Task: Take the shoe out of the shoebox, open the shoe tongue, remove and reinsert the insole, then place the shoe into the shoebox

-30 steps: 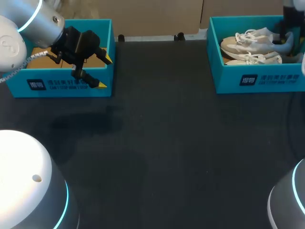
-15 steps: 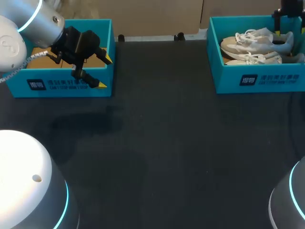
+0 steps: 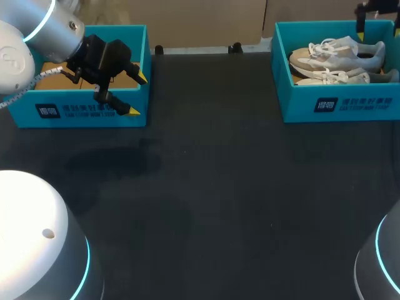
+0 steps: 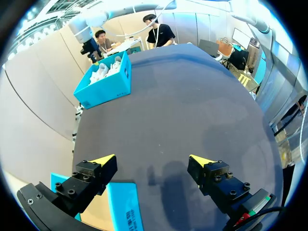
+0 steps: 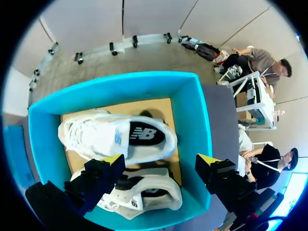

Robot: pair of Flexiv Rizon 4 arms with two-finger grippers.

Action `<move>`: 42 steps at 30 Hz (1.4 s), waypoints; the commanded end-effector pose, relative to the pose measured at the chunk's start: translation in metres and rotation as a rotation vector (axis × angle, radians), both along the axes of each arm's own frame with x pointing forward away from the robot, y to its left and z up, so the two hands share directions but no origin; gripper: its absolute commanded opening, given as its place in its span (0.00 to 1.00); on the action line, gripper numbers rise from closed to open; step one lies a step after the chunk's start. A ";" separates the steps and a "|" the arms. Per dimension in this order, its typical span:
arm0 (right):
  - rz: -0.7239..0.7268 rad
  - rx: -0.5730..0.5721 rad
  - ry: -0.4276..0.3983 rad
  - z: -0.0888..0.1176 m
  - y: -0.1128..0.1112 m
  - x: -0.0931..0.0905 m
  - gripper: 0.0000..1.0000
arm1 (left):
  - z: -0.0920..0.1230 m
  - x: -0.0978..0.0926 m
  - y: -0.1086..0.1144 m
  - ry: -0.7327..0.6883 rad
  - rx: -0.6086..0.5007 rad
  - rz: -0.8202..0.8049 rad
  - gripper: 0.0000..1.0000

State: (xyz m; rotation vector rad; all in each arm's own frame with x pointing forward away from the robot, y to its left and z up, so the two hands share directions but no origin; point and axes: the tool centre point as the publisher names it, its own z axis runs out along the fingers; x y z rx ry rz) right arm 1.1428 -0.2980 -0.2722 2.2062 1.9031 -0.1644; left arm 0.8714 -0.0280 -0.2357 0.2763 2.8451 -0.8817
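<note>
The right blue shoebox [image 3: 340, 103] holds two white shoes standing upright: one [image 3: 331, 53] at the back, the other [image 3: 334, 77] at the front. My right gripper [image 3: 377, 19] hangs open above the box's far right corner, touching nothing. From the right wrist view, the gripper [image 5: 161, 161] spreads over both shoes: the one with the dark logo [image 5: 120, 137] and the other shoe [image 5: 144, 195] lie well below it. My left gripper [image 3: 128, 94] is open and empty over the front wall of the left blue box [image 3: 81, 112].
The left box shows only its brown cardboard floor [image 3: 59, 75]. A dark tabletop [image 3: 212, 187] stretches between the two boxes. In the left wrist view the shoe-filled box [image 4: 103, 82] stands far across the table from the open gripper [image 4: 151, 161].
My right gripper has opened wide and lifted up and back out of the right box, away from the rear shoe's heel. The shoe stays in the box. The left arm has not moved.
</note>
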 end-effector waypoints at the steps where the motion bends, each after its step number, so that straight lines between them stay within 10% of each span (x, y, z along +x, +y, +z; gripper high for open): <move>1: 0.031 -0.012 -0.057 0.012 0.009 -0.026 0.99 | 0.000 0.000 0.000 0.000 0.002 0.000 1.00; 13: 0.162 -0.022 -0.056 0.029 0.030 -0.058 1.00 | 0.003 0.000 -0.003 0.010 -0.013 0.012 1.00; 20: 0.202 -0.021 -0.045 0.039 0.039 -0.073 1.00 | 0.021 0.006 -0.014 0.088 -0.088 0.283 1.00; 42: 0.275 0.017 0.046 0.069 0.042 -0.122 1.00 | 0.052 0.038 -0.030 0.361 0.148 1.126 1.00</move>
